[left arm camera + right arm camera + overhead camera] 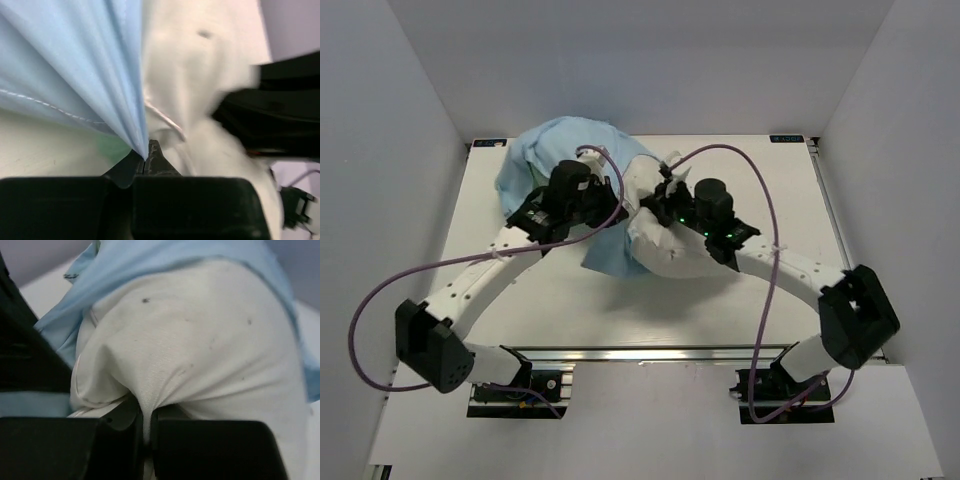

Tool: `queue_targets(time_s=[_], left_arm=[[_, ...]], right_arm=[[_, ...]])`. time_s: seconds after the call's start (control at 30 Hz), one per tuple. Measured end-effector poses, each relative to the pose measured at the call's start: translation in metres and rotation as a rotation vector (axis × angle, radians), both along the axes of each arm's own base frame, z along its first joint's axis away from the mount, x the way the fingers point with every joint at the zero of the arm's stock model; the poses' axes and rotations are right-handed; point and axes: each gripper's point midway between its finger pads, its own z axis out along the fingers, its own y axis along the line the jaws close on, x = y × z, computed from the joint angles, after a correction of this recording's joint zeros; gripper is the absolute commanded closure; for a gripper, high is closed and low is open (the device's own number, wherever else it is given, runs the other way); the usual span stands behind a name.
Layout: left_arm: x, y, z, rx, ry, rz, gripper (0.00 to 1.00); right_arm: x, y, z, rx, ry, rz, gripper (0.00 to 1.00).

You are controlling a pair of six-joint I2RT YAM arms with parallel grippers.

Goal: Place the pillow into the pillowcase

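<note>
The left tool (149,150) pinches the pillowcase (75,60) just beside the pillow (200,350); the right tool (145,415) pinches a pillow fold.

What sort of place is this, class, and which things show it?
Probably a robotics lab test cell: a left arm and right arm mounted at a white table, plain white walls enclosing it, and purple cables looping from the arms.

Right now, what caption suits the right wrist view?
Right gripper shut on a fold of the speckled white pillow, light blue pillowcase wrapping its far side.
</note>
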Motion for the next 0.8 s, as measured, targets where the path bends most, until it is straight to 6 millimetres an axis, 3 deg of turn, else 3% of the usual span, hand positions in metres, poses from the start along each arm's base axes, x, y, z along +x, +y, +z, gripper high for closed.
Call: queue_targets(time_s=[0.1,0.2,0.3,0.4,0.6,0.8], left_arm=[[-0.016,0.005,0.040,-0.031,-0.023,-0.030,1.00],[-0.029,-0.001,0.061,-0.066,-0.008,-0.089,1.00],[-0.050,-0.011,0.062,-0.106,0.053,-0.171,1.00],[-0.071,-0.018,0.050,-0.126,0.137,-0.238,1.00],[-0.085,-0.019,0.070,-0.165,0.114,-0.277,1.00],[-0.071,-0.023,0.100,-0.171,0.009,-0.262,1.00]], right_arm=[[0.010,0.037,0.021,0.109,-0.153,0.007,1.00],[0.042,0.065,0.027,0.195,-0.231,-0.120,1.00],[0.063,0.081,0.019,0.242,-0.244,-0.276,1.00],[0.055,0.087,0.019,0.265,-0.258,-0.368,1.00],[0.060,0.055,0.043,0.251,-0.376,-0.590,1.00],[0.070,0.002,0.069,0.071,-0.510,-0.833,1.00]])
